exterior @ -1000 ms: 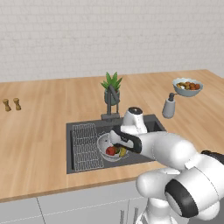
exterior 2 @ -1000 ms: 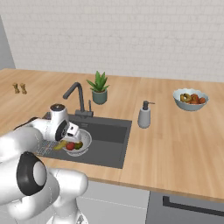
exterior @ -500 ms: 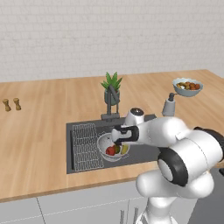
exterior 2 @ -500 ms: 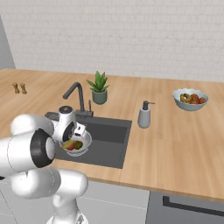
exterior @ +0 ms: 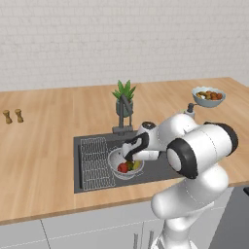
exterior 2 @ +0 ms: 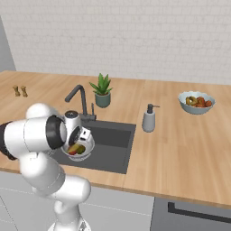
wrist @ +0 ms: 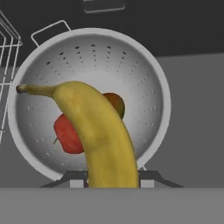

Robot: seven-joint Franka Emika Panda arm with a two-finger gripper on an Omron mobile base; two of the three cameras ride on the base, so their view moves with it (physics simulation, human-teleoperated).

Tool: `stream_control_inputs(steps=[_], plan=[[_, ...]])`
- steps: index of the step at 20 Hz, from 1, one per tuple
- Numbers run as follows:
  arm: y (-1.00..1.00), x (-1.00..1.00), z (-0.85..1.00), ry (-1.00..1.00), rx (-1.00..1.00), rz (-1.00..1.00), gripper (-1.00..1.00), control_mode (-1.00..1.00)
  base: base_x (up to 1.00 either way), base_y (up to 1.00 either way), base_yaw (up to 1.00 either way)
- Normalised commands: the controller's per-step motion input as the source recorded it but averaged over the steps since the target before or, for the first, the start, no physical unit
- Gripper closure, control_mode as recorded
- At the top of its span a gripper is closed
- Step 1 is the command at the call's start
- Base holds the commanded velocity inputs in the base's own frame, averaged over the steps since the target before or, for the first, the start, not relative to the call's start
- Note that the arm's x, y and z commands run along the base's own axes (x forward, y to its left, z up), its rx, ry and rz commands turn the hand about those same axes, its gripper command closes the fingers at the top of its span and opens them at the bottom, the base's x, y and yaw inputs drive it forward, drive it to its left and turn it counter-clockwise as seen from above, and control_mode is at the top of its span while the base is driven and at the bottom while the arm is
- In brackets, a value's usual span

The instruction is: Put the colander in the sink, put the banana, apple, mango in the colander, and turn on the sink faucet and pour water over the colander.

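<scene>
Change: over the last second you raised the arm's elbow; the hand barely shifted over the basin.
Sink (exterior: pixel 160 168): colander (wrist: pixel 131 74) already sits inside.
Colander: apple (wrist: pixel 66 135) and mango (wrist: pixel 114 103) lie in it.
Banana (wrist: pixel 103 140): pinched in the gripper (wrist: pixel 111 177), hanging over the colander.
Left: release banana, turn on the faucet (exterior 2: pixel 76 97); no water yet.

Even, soft, shadowless rendered light
</scene>
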Motion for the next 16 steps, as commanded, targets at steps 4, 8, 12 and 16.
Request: stream_control_inputs(steps=[4,8,12,16], plan=[[0.0,0.24,-0.37,0.0,0.0,-0.01,1.0,-1.0,0.0,0.0,0.0],[0.0,0.28,-0.28,0.0,0.0,0.0,1.0,-1.0,0.0,0.0,0.0],[0.0,0.28,-0.24,0.0,0.0,0.0,1.0,-1.0,0.0,0.0,0.0],[0.0,0.27,-0.24,0.0,0.0,0.0,1.0,-1.0,0.0,0.0,0.0]])
